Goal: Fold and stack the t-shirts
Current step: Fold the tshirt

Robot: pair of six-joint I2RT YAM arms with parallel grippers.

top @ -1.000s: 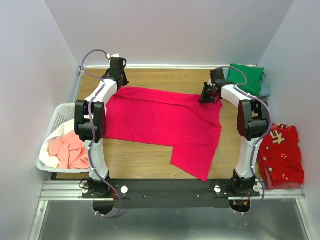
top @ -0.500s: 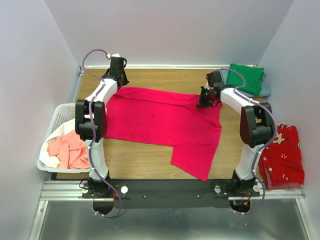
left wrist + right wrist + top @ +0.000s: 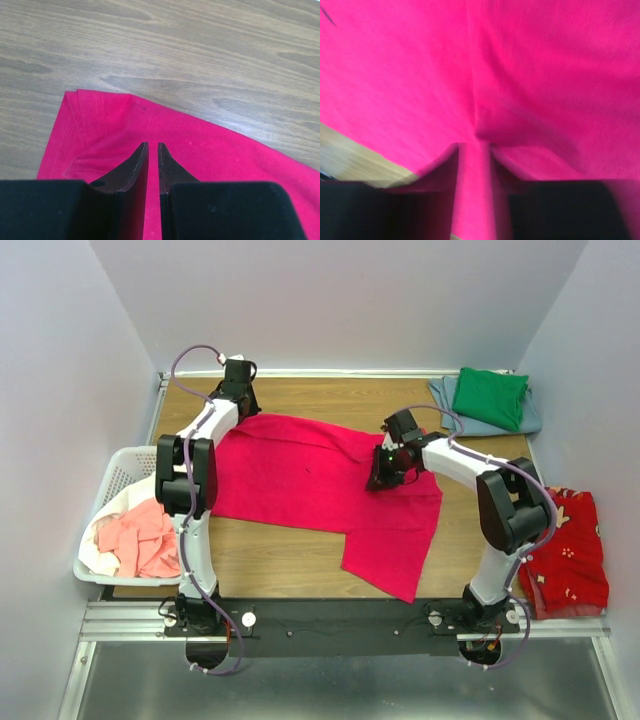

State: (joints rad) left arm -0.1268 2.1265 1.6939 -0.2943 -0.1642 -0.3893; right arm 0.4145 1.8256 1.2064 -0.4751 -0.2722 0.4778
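The crimson-pink t-shirt (image 3: 300, 475) lies spread on the wooden table. My left gripper (image 3: 241, 408) sits at its far left corner, jaws pinched nearly together on the cloth; in the left wrist view (image 3: 153, 146) the hem corner (image 3: 82, 107) lies just ahead. My right gripper (image 3: 381, 473) is opening to release the shirt's far right part over the shirt's middle; cloth (image 3: 520, 75) fills the right wrist view and runs between the fingers (image 3: 474, 146). A green t-shirt (image 3: 488, 397) lies folded on a grey-blue one (image 3: 528, 420) at the far right.
A white lattice basket (image 3: 112, 475) at the left edge holds a salmon-pink t-shirt (image 3: 140, 540) and white cloth (image 3: 100, 562). A red patterned cloth (image 3: 565, 550) lies off the table's right side. Bare wood (image 3: 270, 560) shows near the front.
My right gripper has moved left and toward the front, dragging the shirt's far right corner over the shirt. The left gripper has stayed at the far left corner.
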